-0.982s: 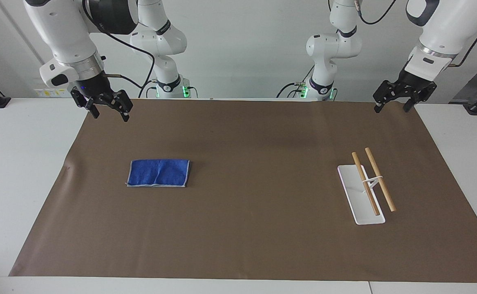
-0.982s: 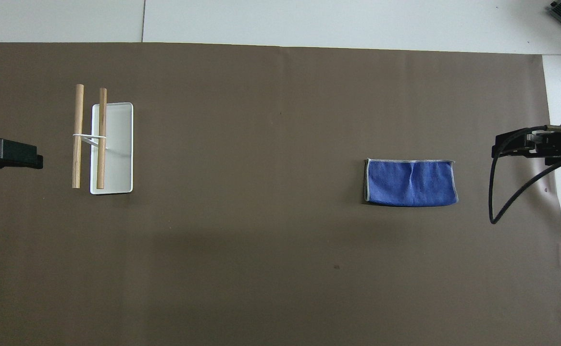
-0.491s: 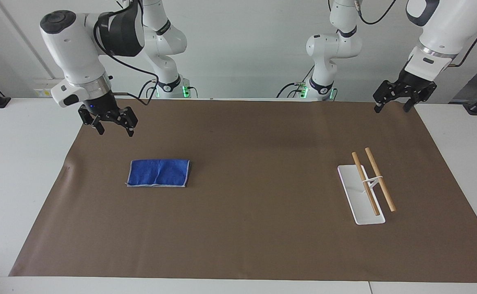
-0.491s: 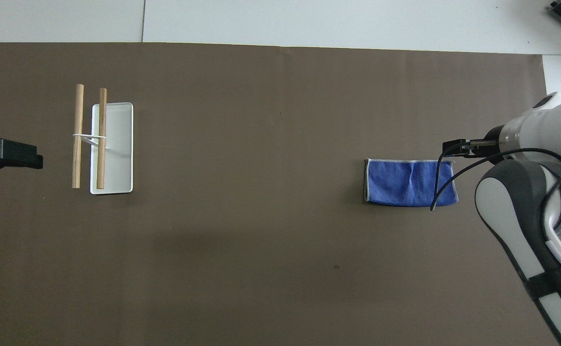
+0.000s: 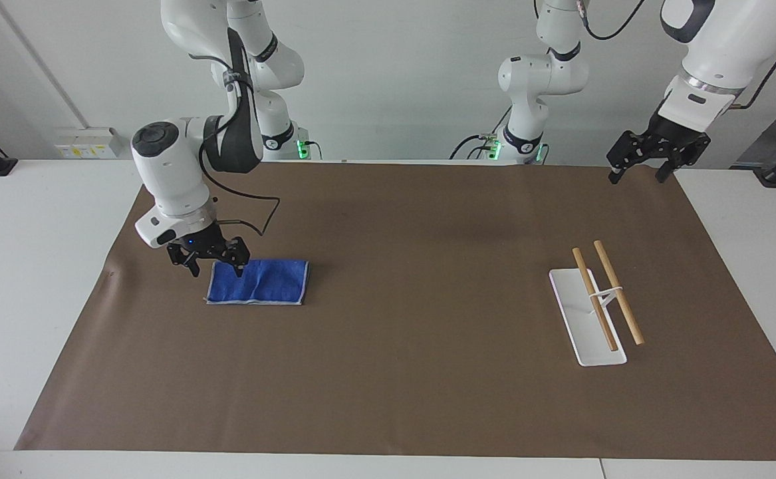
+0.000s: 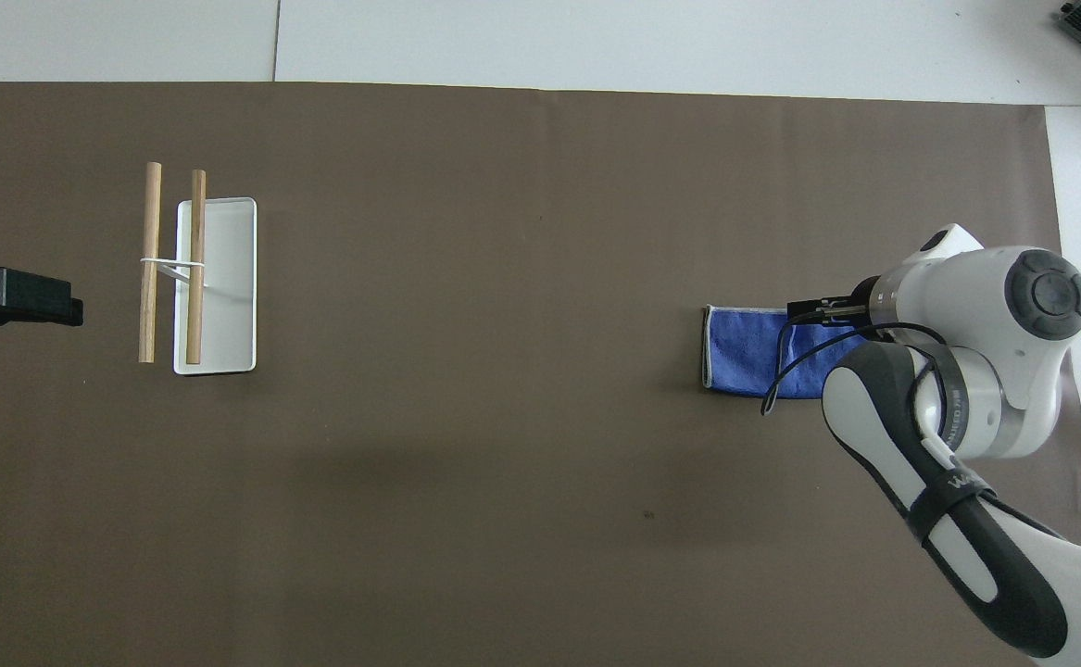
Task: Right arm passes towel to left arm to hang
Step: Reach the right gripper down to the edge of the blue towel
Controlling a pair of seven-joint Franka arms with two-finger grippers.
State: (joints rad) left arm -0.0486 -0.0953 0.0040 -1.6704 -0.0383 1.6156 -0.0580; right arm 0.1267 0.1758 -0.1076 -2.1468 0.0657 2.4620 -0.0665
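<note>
Facing view, item one: we list the towel point(image 5: 258, 282), royal blue with a pale stitched edge, lying flat on the brown mat point(image 5: 414, 372) of the counter point(image 5: 35, 279), toward the right arm's end; item two: the right gripper point(image 5: 215, 268), fingers spread and holding nothing, low over the towel's long edge farther from the robots; whether it touches the cloth we cannot tell; item three: the left gripper point(image 5: 639, 176), fingers apart and empty, waiting raised over the mat's corner at the left arm's end; item four: a white rack point(image 5: 587, 318) carrying two wooden rods point(image 5: 606, 294), well apart from the towel.
</note>
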